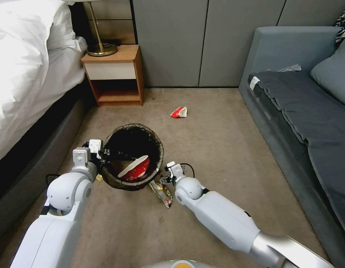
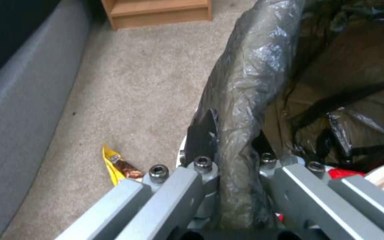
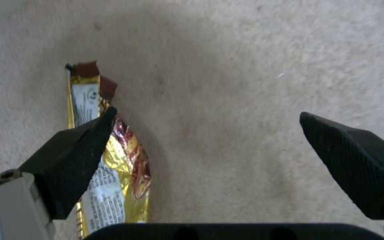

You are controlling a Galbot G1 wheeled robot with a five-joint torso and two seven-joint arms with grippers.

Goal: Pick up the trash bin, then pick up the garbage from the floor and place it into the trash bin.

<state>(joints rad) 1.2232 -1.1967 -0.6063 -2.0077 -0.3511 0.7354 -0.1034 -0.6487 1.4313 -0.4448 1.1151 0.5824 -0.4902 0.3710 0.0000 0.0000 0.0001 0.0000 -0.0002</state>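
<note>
Two grippers at work by the trash bin (image 1: 132,156).
Left gripper (image 2: 234,156) clamps its bagged rim; right gripper (image 3: 207,133) gapes wide over the gold wrapper (image 3: 121,173).

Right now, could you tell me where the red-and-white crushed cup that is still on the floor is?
In the head view the crushed cup lies alone on the carpet, beyond the bin, between the nightstand and the sofa.

You have open carpet (image 1: 217,149) between the bed (image 1: 27,111) on your left and the sofa (image 1: 291,123) on your right. Ahead, the nightstand (image 1: 114,74) and wall panels (image 1: 179,41) close it off. The trash bin (image 1: 133,156) is held up off the floor near the gold snack wrapper (image 3: 121,166).
</note>
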